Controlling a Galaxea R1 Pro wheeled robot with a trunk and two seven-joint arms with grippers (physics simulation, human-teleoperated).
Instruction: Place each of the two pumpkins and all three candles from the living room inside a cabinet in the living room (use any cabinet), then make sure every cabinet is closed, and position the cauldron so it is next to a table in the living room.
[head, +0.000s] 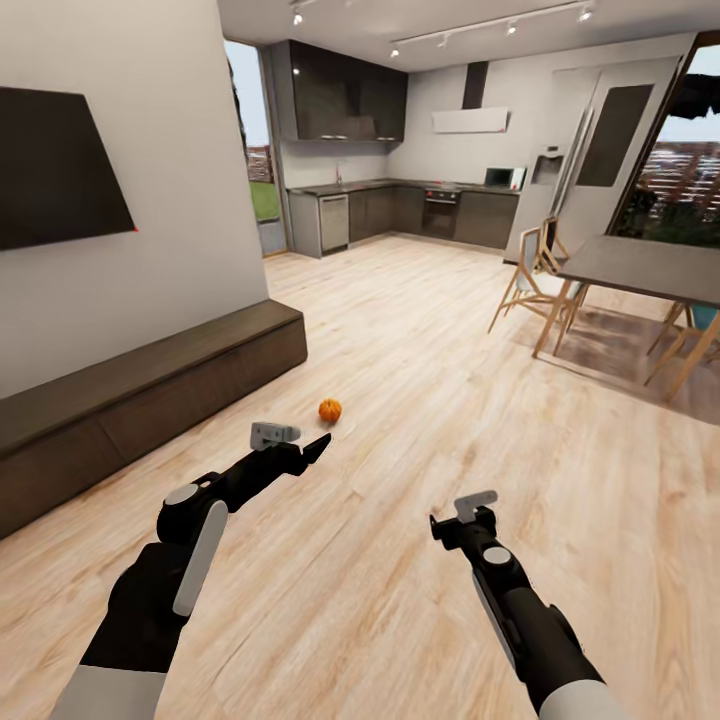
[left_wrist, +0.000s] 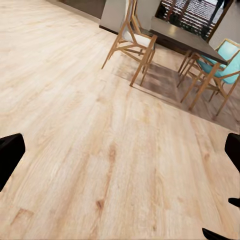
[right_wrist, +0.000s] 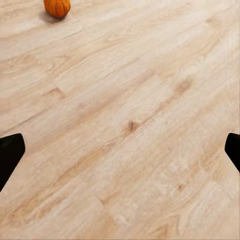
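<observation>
**Operator:** How far along are you?

**Robot:** Early, judging by what lies in front of me. One pumpkin (head: 330, 410) sits on the bare wooden floor (head: 420, 560), not in any cabinet. The long low dark cabinet (head: 140, 395) runs along the wall on my left beneath the wall-mounted television (head: 55, 170), and its front looks flush and shut. From here I can point to no second pumpkin, no candles, no cauldron and no coffee table, so I judge nearly all of it is left: stow five things, shut every cabinet, set the cauldron by the table.

**Operator:** Your jaws?

**Robot:** My left gripper (head: 318, 447) has nothing between its fingers, which stand wide apart at the sides of its wrist view. My right gripper (head: 445, 527) is likewise spread wide and empty, with only floorboards between the fingers.

**Operator:** Where is the pumpkin from them?

**Robot:** Well beyond my left gripper, not within its reach, out on the floor off the cabinet's far end. From the right gripper it lies further ahead and across to my left; its wrist camera catches the pumpkin (right_wrist: 57, 7) at the frame's edge. The dining table (head: 650, 265) and chairs (head: 535, 280) stand well apart to my right.
</observation>
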